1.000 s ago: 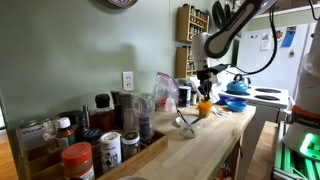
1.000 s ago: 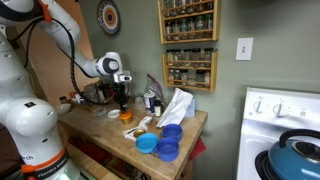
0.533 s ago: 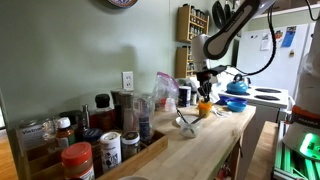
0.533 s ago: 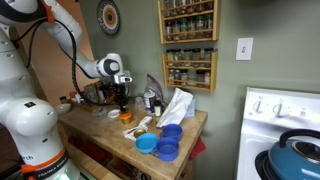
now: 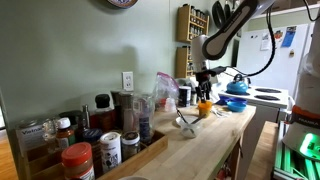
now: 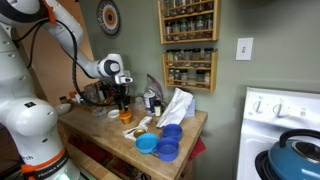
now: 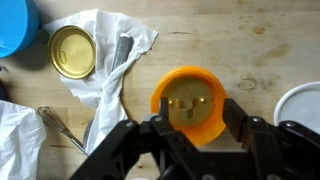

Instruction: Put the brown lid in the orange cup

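The orange cup [image 7: 205, 128] stands on the wooden counter, right under my gripper [image 7: 197, 122]. A brown-golden round piece, the brown lid [image 7: 187, 102], lies inside the cup on its bottom. My two black fingers stand apart on either side of the cup, above its rim, and hold nothing. In both exterior views the gripper [image 5: 205, 92] [image 6: 123, 100] hangs just over the orange cup [image 5: 204, 108] [image 6: 127, 116]. The lid does not show there.
A crumpled white cloth [image 7: 112, 40] with a round golden tin lid [image 7: 72, 52] lies left of the cup, a wire whisk [image 7: 58, 126] below it. A blue dish [image 7: 14, 24] and a white dish [image 7: 302, 106] sit at the edges. Blue bowls [image 6: 160, 144] and jars crowd the counter, and a pot stands on the stove.
The arm has stayed in place over the orange cup. The fingers have spread apart from shut, and the brown lid now lies in the cup.
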You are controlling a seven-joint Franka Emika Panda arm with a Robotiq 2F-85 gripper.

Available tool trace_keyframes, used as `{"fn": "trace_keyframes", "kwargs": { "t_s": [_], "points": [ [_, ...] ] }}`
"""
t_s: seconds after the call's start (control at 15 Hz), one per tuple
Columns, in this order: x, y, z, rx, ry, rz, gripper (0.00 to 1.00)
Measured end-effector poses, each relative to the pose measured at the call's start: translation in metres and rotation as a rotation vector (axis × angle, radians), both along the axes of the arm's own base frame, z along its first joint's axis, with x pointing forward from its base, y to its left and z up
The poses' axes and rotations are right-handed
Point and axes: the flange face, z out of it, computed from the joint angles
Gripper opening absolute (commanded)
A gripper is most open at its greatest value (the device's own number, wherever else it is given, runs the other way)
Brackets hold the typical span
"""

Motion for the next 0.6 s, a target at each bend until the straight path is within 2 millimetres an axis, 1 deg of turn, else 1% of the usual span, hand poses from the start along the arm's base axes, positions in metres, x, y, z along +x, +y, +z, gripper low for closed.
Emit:
{"fn": "trace_keyframes", "kwargs": {
  "t_s": [0.07,0.13,0.33,0.47,0.6],
  "points": [
    [0.001,0.000,0.001,0.005,-0.004,-0.005,0.98],
    [0.002,0.001,0.002,0.011,-0.008,-0.010,1.00],
    [0.004,0.001,0.013,0.026,-0.034,-0.026,1.00],
    [0.004,-0.001,0.031,0.040,-0.071,-0.027,1.00],
    [-0.001,0.000,0.050,0.052,-0.108,0.037,1.00]
  ]
}}
